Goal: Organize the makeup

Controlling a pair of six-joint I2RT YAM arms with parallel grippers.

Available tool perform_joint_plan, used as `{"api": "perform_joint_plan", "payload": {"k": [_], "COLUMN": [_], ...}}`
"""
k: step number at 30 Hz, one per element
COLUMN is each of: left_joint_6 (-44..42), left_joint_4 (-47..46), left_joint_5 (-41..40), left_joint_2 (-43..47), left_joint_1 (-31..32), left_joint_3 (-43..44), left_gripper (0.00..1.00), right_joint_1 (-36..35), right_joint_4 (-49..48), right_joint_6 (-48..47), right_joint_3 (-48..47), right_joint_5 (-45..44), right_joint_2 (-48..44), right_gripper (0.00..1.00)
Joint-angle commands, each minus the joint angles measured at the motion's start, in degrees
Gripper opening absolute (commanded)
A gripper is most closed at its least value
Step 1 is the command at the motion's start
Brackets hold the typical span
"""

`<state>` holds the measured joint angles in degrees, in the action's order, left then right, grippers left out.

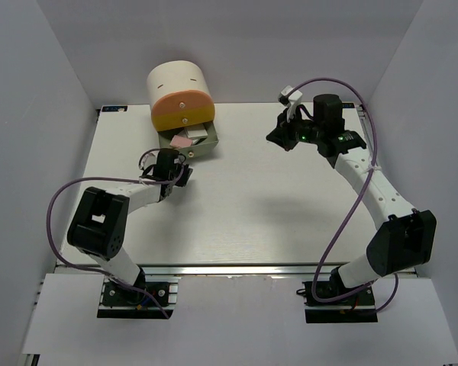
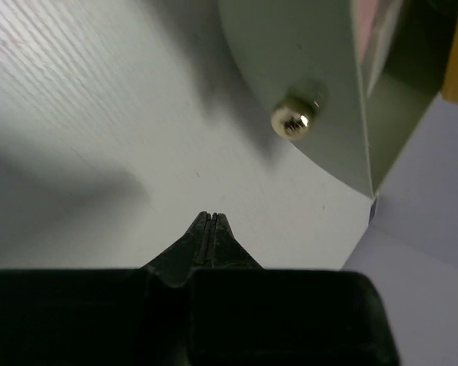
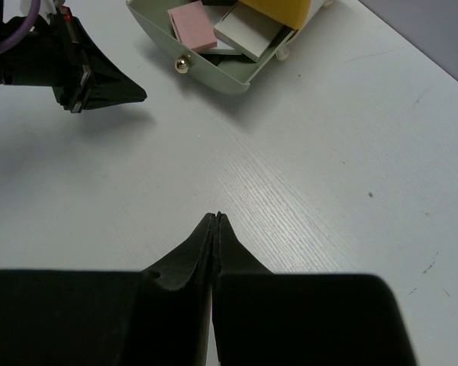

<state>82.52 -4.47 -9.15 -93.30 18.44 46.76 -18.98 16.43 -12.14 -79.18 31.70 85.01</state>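
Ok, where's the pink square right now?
Top view, back left: the pink square lies in the open drawer of the cream organizer, beside the white square, just ahead of the left gripper.

White wood-grain tabletop (image 1: 275,213), cream cylinder (image 1: 177,82) with orange drawer fronts sitting at its far edge, left of centre, green drawer (image 1: 191,151) sticking out toward the near edge

One pink square (image 3: 192,25), one white square (image 3: 248,32), three drawers (image 3: 214,76)

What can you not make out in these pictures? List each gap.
1. Top view: the pieces in the open drawer are too small to show fine detail.
2. Right wrist view: the drawer's back lies under the yellow front, cut by the top edge.
3. Left wrist view: the drawer's inside is blurred behind its wall.
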Motion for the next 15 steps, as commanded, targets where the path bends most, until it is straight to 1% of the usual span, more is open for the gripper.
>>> {"api": "perform_joint_plan", "payload": {"k": [1,3,5,9,13,14,15], "left_joint_6": [2.9,2.0,1.8,2.5,3.4,3.7,3.8], "left_joint_4": [2.9,4.1,4.0,1.9,-0.4,-0.8,-2.4], "left_joint_5": [-4.0,-6.5,-7.3,-9.1,-9.3,-9.2,-9.0], "left_joint_2": [-1.0,-2.1,-2.8,-5.2,-7.5,-8.1,-8.7], "left_joint_1": [-0.9,-1.3,-2.2,-3.4,-4.2,-4.4,-4.4], "left_joint_3": [4.4,6.1,7.0,8.1,9.2,9.8,10.0], "left_gripper": [0.00,0.00,0.00,0.00,0.00,0.01,0.05], "right_joint_1": [0.8,1.1,1.3,1.5,1.8,1.8,2.0], "right_joint_4": [-2.3,-2.5,-2.7,-2.9,-3.0,-2.9,-2.9], "right_joint_6": [2.0,2.6,2.8,3.2,3.4,3.4,3.4], "right_joint_3": [1.1,1.4,1.7,2.0,2.2,2.3,2.3], "right_joint_5": [2.2,2.7,3.0,3.4,3.6,3.6,3.7], "right_joint_2": [-1.5,-1.6,-1.6,-1.8,-2.0,-2.0,-2.1], "right_gripper": [0.00,0.00,0.00,0.00,0.00,0.00,0.00]}}
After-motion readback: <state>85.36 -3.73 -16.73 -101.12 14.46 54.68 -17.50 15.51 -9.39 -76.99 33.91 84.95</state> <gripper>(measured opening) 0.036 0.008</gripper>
